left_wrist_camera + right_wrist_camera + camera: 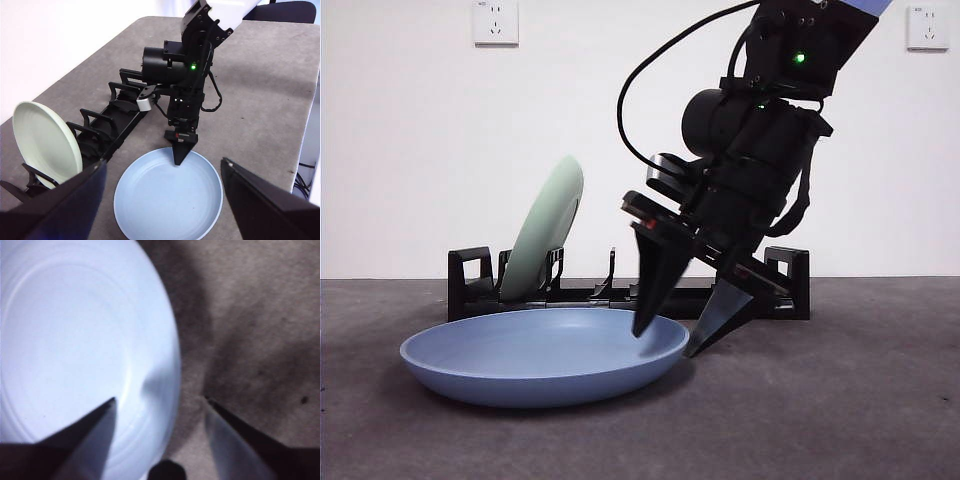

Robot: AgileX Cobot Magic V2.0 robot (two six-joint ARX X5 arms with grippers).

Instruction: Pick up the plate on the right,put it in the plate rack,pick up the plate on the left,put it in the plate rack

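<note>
Although the right gripper (670, 340) dominates the front view, its arm is cut off by the top edge, so only the wrist, cable and jaws are visible. Its jaws stand apart and straddle the rim of the blue plate (545, 355): one tip is over the plate's inner surface, the other over the grey table (860, 400) just outside the rim. Nothing is clamped; whether the tips touch plate or table cannot be determined. The right wrist view confirms this straddle, though it is blurred and the plate is cut off at the picture's edges.

The blue plate lies flat on the table, in front of the plate rack (610, 292). The rack's middle is partly hidden behind the gripper in the front view. A pale green plate (545, 235) stands tilted in a slot near one end of the rack; its lower edge is hidden by the prongs.

The left gripper (162, 200) waits well above the blue plate, jaws spread wide, holding nothing; only its out-of-focus fingers (60, 200) show.

Two wall sockets (495, 22) carry small markings too small to read. No other writing is legible.
</note>
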